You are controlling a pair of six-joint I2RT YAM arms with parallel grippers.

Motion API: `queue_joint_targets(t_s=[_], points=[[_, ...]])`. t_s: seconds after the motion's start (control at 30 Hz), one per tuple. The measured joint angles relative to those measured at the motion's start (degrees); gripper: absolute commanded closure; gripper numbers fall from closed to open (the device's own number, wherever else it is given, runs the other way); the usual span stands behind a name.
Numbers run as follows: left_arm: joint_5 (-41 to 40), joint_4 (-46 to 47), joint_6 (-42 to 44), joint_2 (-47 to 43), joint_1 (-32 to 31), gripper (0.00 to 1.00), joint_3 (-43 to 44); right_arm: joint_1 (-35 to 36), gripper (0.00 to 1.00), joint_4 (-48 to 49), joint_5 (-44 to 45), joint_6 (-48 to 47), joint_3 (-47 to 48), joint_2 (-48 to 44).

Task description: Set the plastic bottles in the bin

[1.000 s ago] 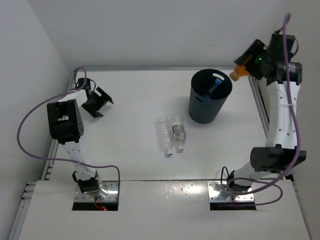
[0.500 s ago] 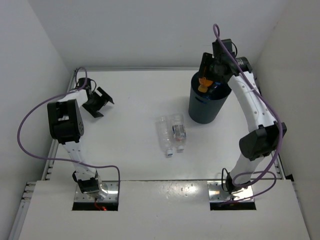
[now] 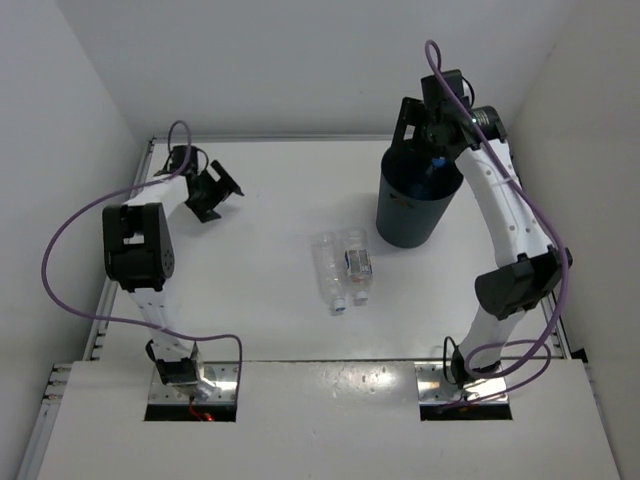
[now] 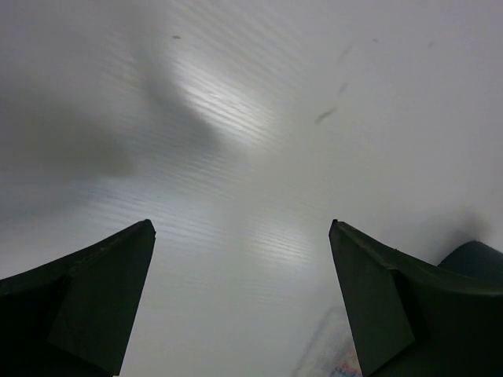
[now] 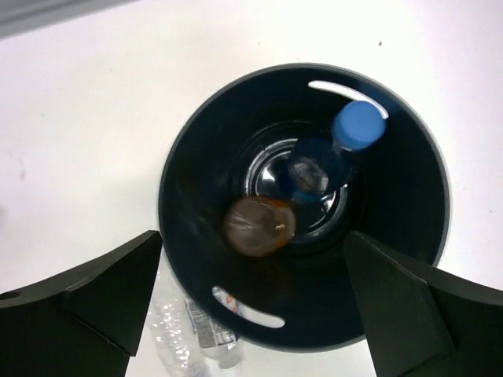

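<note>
The black bin [image 3: 405, 215] stands at the back right of the table. My right gripper [image 3: 427, 152] hangs open straight above its mouth. In the right wrist view the right gripper [image 5: 251, 236] looks down into the bin [image 5: 185, 196]. A blue-capped bottle [image 5: 346, 137] leans against the bin's inner wall. A blurred brownish-orange bottle [image 5: 259, 226] is beside it, free of my fingers. Two clear plastic bottles [image 3: 328, 268] [image 3: 357, 262] lie side by side at mid-table; the right one has a paper label. My left gripper [image 3: 220, 195] is open at the far left, holding nothing.
White walls close in the table at the back and on both sides. In the left wrist view my open left gripper [image 4: 240, 228] faces bare white table, with a faint bottle [image 4: 330, 357] at the bottom edge. The arm bases sit at the near edge.
My right arm swung in from the right, carrying an orange-capped bottle to above the bin, then opened; the bottle is now inside the bin. The left gripper shifted slightly right and back.
</note>
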Motion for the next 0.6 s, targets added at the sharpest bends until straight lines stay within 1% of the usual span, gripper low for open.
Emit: queue_joint_targets(t_s=[0.07, 0.13, 0.23, 0.33, 0.4, 0.43, 0.47, 0.5, 0.53, 0.57, 0.6], points=[[-1.6, -1.9, 1.5, -1.0, -2.6, 0.00, 2.3, 0.0, 0.00, -1.0, 0.3, 0.1, 2.3, -0.2], [-4.1, -3.8, 4.0, -1.1, -6.1, 0.00, 7.6, 0.0, 0.00, -1.7, 0.4, 0.2, 2.9, -1.0], [-10.6, -5.9, 8.1, -1.8, -12.8, 0.00, 17.0, 0.0, 0.00, -3.7, 0.3, 0.3, 2.7, -3.2], [-15.1, -6.6, 11.3, -5.1, -18.6, 0.00, 22.1, 0.0, 0.00, -5.0, -0.4, 0.7, 0.9, -7.9], [-17.8, -6.4, 12.0, -8.6, -21.9, 0.00, 23.4, 0.0, 0.00, -5.3, -1.2, 1.1, -1.6, -12.3], [-19.3, -5.1, 11.0, -10.7, -22.7, 0.00, 22.4, 0.0, 0.00, -5.5, -1.6, 1.2, -3.4, -15.0], [-20.6, -2.4, 8.2, -14.2, -22.9, 0.00, 18.8, 0.0, 0.00, -6.0, -1.7, 1.3, -5.3, -17.6], [-21.0, -2.1, 5.2, -17.6, -22.4, 0.00, 15.3, 0.0, 0.00, -6.7, -1.8, 1.3, -6.8, -19.9], [-18.8, -0.2, 1.9, -20.7, -21.2, 0.16, 10.8, 0.0, 0.00, -6.9, -1.9, 1.4, -8.8, -22.4], [-15.3, 2.2, -0.4, -23.7, -19.0, 0.19, 5.3, 0.0, 0.00, -7.5, -1.8, 1.4, -10.1, -24.5], [-12.2, 4.2, -1.9, -25.7, -16.9, 0.19, 0.3, 0.0, 0.00, -8.2, -1.8, 1.5, -11.3, -26.5]])
